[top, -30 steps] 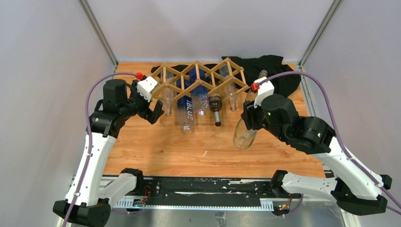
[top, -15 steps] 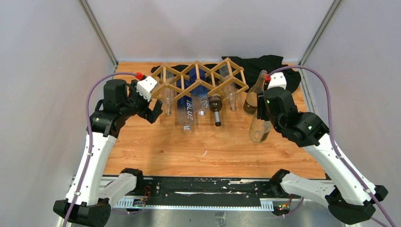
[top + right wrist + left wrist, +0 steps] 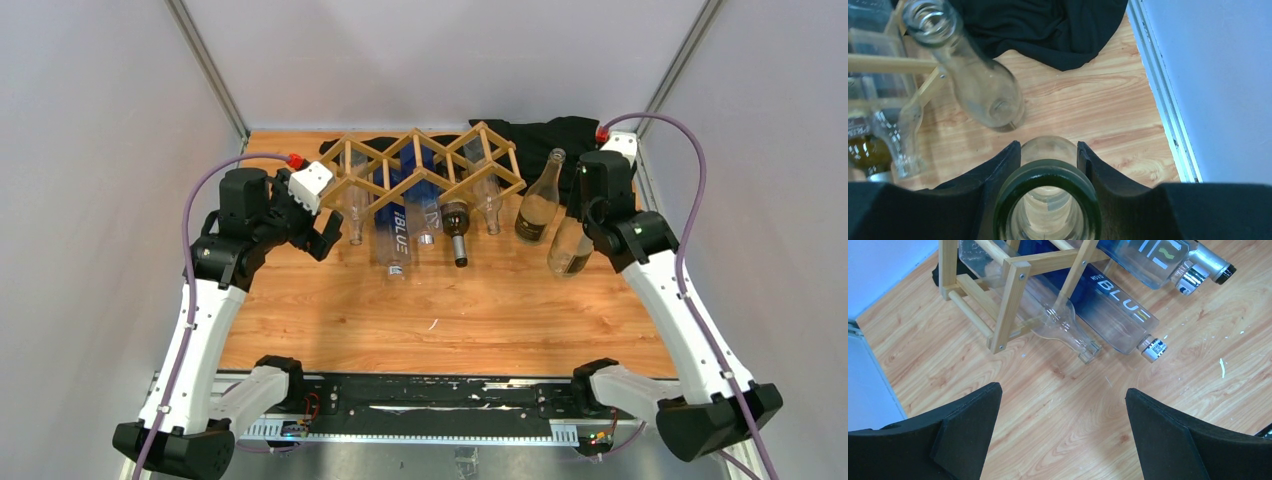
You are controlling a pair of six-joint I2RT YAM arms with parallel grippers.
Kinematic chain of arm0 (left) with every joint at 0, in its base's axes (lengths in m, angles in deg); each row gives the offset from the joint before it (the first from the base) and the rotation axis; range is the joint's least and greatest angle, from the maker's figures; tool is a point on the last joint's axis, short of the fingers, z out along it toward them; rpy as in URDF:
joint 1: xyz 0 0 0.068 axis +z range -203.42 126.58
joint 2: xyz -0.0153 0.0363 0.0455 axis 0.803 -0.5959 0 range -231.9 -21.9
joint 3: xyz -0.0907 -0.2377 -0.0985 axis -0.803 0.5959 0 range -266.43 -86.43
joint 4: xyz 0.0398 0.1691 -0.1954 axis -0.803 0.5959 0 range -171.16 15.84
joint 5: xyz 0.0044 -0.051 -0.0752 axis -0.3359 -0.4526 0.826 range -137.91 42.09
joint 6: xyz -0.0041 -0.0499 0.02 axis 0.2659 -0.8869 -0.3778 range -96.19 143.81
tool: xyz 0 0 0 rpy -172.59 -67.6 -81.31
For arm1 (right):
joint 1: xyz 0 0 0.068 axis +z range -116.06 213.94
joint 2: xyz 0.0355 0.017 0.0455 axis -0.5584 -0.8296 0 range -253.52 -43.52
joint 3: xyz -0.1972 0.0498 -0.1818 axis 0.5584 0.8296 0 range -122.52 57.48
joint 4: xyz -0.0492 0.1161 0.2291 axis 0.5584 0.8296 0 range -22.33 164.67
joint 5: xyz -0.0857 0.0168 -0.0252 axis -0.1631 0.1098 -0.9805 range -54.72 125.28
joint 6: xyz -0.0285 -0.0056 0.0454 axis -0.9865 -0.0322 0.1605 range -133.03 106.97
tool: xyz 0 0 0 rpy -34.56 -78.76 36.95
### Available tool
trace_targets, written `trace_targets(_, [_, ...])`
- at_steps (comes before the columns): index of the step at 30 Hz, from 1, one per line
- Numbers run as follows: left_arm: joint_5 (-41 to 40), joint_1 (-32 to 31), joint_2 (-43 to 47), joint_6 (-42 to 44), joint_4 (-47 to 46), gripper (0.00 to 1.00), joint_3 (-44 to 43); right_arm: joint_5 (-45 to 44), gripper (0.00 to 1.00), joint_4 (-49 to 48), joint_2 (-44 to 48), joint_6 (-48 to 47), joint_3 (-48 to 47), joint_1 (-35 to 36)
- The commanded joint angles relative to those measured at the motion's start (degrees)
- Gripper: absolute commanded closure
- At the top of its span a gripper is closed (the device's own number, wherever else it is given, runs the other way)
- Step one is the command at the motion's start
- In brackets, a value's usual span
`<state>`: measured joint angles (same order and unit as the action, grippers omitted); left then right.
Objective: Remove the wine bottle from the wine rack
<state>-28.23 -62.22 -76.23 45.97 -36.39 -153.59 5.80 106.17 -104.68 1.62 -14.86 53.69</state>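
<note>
The tan wooden wine rack [image 3: 430, 165] stands at the back of the table with several bottles lying in its cells; its left end shows in the left wrist view [image 3: 1009, 295]. My right gripper [image 3: 588, 212] is shut on the neck of a clear wine bottle [image 3: 568, 250], held nearly upright to the right of the rack. In the right wrist view the fingers [image 3: 1008, 160] clamp the neck just below the bottle's green-rimmed mouth [image 3: 1046, 175]. I cannot tell whether its base touches the table. My left gripper [image 3: 322, 238] is open and empty by the rack's left end.
An amber-tinted bottle [image 3: 538, 200] stands upright between the rack and the held bottle, close beside it [image 3: 979, 80]. A black cloth [image 3: 570, 145] lies at the back right. A clear bottle [image 3: 1060, 327] and a blue-labelled bottle [image 3: 1118, 307] poke out of the rack. The table's right rail [image 3: 1160, 95] is near.
My right arm has carried the clear bottle to the right and back, tipping it from slanted to nearly upright beside the standing bottle. The left arm has not moved.
</note>
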Motion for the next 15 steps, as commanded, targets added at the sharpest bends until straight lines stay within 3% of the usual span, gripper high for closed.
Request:
trace_targets(1, [-1.2, 0.4, -0.1, 0.5, -0.1, 0.00, -0.8, 0.4, 1.00, -11.8, -1.7, -1.1, 0.3, -3.8])
trace_targets(15, [-1.0, 1.9, -4.2, 1.1, -2.2, 0.00, -2.1, 5.9, 1.00, -24.4, -10.9, 1.7, 2.5, -15.4])
